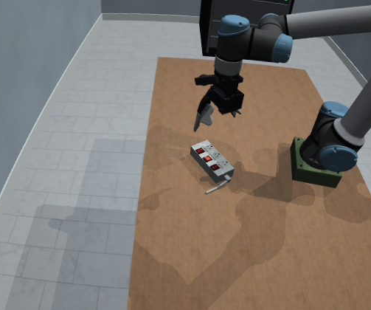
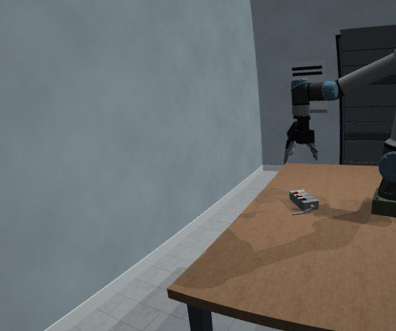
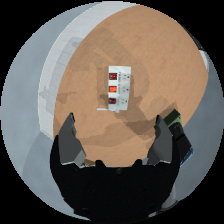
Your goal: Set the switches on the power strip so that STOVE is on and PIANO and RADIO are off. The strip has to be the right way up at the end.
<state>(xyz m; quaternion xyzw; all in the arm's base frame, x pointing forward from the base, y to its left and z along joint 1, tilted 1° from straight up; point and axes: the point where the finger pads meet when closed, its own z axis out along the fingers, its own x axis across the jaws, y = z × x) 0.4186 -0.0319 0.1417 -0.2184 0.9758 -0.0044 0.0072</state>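
Even, soft overhead light; broad arm shadows across the table; fisheye-rounded wrist view.

One power strip with three red switches lies on the tabletop, beside one green arm base.

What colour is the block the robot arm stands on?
Dark green. The base block under the arm shows best in the top view, on the brown table.
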